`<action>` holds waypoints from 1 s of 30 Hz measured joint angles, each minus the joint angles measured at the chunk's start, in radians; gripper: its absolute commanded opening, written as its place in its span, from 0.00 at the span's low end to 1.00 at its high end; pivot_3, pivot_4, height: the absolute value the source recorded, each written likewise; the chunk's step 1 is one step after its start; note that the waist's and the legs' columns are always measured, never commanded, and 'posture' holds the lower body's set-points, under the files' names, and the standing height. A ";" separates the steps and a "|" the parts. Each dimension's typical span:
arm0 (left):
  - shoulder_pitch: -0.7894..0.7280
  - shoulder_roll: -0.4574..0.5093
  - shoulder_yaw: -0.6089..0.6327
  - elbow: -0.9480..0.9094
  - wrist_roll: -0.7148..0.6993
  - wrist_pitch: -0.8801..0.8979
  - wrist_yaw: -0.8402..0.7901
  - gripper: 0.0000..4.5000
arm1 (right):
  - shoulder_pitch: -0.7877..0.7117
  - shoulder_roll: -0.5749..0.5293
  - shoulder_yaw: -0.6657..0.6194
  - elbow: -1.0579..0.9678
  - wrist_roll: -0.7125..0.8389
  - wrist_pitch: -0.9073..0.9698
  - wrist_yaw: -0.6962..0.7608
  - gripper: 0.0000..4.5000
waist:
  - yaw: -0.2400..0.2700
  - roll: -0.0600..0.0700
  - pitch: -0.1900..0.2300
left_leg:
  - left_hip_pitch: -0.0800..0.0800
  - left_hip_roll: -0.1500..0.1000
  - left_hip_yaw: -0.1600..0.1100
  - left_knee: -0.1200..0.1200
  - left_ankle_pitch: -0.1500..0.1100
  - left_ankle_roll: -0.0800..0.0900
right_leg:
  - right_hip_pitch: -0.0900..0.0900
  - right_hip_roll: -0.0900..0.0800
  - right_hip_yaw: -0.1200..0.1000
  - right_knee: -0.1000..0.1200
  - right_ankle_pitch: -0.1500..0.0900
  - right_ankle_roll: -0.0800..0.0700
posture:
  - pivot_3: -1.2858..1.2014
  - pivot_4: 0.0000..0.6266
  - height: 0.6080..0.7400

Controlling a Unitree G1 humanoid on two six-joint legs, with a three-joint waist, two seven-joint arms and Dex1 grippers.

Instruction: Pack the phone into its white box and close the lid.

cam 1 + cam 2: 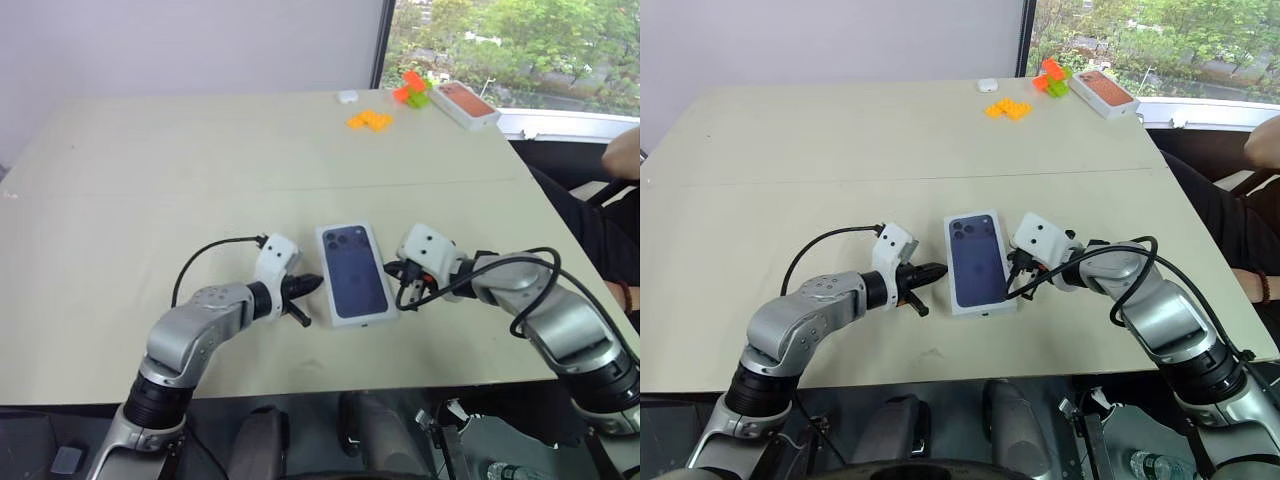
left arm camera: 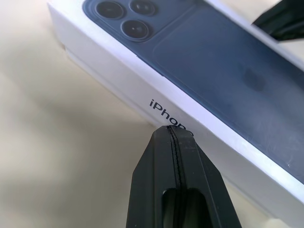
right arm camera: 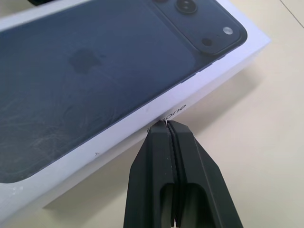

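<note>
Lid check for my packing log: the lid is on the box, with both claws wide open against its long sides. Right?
Not quite. The lid is on, but the left claw and right claw are shut, tips against its sides, as both wrist views show.

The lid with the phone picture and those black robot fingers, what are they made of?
The lid looks like matte white cardboard: crisp folded edges, printed lettering on its side, fine scuffs across the dark print. The left gripper and right gripper, both shut, look like moulded black plastic, dull and slightly grainy, though rubber coating cannot be ruled out.
</note>
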 measured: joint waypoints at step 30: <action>-0.016 -0.017 0.102 -0.016 -0.091 0.009 -0.031 0.00 | 0.038 -0.029 -0.087 0.015 0.003 -0.060 0.046 0.01 | 0.002 0.000 0.000 | -0.001 0.000 0.000 -0.004 0.000 0.000 | 0.000 0.000 0.000 -0.007 0.000 0.000 | 0.52 0.24 1.00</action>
